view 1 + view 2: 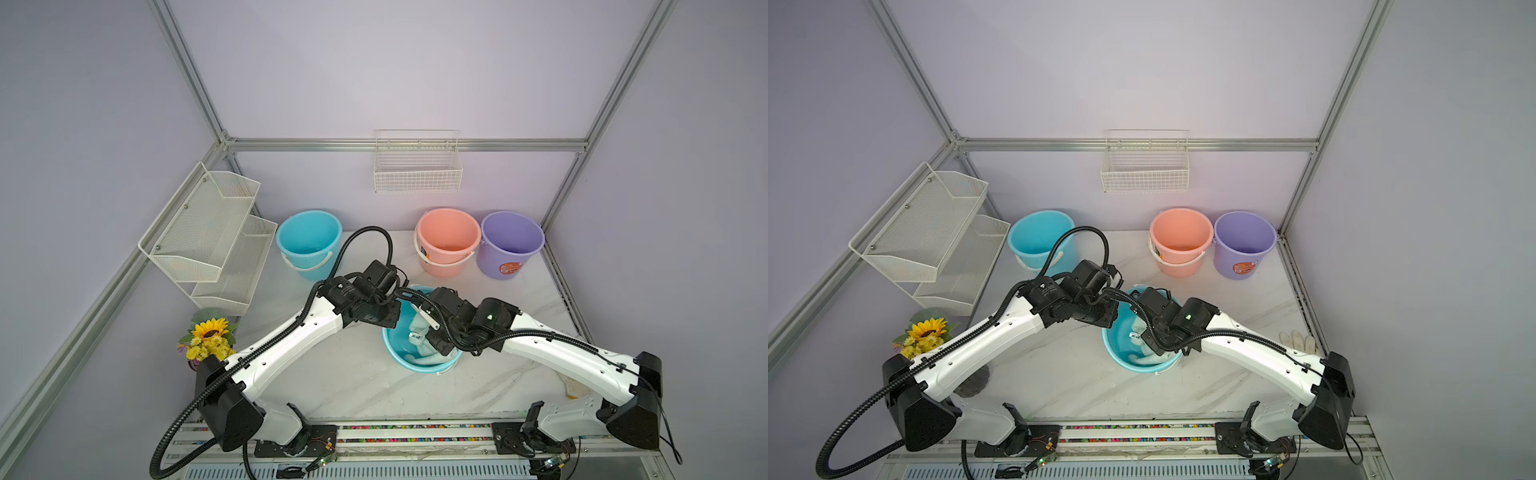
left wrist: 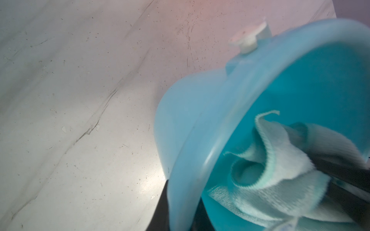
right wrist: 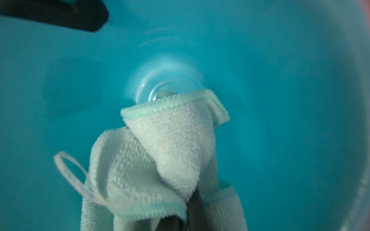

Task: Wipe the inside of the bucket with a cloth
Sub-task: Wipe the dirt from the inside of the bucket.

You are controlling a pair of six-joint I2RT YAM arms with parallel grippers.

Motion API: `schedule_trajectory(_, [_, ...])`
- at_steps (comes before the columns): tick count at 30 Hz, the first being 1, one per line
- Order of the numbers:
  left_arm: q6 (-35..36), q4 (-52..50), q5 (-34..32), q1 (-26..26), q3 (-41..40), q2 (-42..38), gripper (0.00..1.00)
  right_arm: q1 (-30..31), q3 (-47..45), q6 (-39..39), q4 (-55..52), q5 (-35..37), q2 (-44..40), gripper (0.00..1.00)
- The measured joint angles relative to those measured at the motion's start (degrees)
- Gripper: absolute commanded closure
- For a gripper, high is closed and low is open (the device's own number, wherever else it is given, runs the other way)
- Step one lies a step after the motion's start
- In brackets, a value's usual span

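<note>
1. The cloth [image 3: 160,150] was inside the bucket [image 1: 401,359], which stood mid-table; in both top views it bunched from the bucket's middle toward 5 o'clock
2. The right gripper [image 3: 184,216] was clamped shut on one end of the cloth, with dark fingers showing through the folds
3. The cloth's long axis ran straight ahead of those jaws toward the bucket floor, and its free corner lay over the ring at the floor's centre; whether it touched there I could not tell
4. The left gripper [image 2: 180,218] pinched the bucket's rim at about 10 o'clock, one finger outside the wall and one inside, jaws closed on the plastic
5. The right arm was therefore the nearer one for wiping, entering from 3 o'clock, and I judged that the next stroke depended on pressing the cloth sideways against the wall
6. Only the right wrist view clearly showed the bucket floor and the whole of the cloth's white loop [image 3: 70,172]; only the left wrist view showed the rim pinch and the table [image 2: 70,100] beside it
7. The top views alone showed the surroundings: a second blue bucket [image 1: 309,239] at 11 o'clock, a pink bucket [image 1: 448,241] and a purple bucket [image 1: 511,245] at 1 o'clock, sunflowers [image 1: 210,332] at 8 o'clock, and a white glove [image 1: 1298,341] at 3 o'clock in a top view
</note>
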Motion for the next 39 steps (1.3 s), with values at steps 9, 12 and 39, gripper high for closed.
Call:
schedule_trajectory(9, [-1.1, 0.6, 1.2, 1.3, -1.2, -0.5, 1.00, -0.7, -5.1, 12.7, 8.2, -4.2, 5.0, 1.00])
schedule_trajectory(12, [-1.5, 0.5, 1.4, 1.3, -2.0, -0.5, 1.00, -1.4, -9.0, 15.2, 13.5, -6.0, 6.0, 1.00])
schedule_trajectory(39, [-1.5, 2.6, 3.8, 1.5, -2.1, 0.0, 1.00, -4.3, -5.1, 24.0, 11.4, -11.5, 2.6, 1.00])
